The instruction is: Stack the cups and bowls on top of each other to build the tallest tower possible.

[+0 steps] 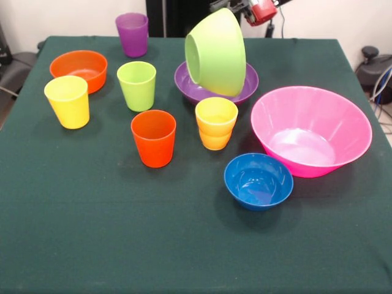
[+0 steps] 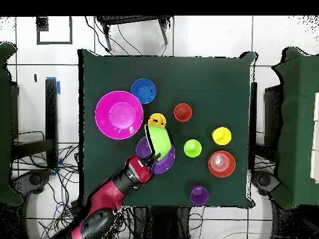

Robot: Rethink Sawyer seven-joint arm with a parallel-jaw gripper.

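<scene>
Blue bowl (image 1: pixel 258 181) lower ctr, loose. Gripper (image 1: pixel 228 6) top edge, clamped on lime bowl (image 1: pixel 216 52), tipped sideways over purple bowl (image 1: pixel 215 84). Risk: slips off rim, rolls into yellow-orange cup (image 1: pixel 215 123).
</scene>
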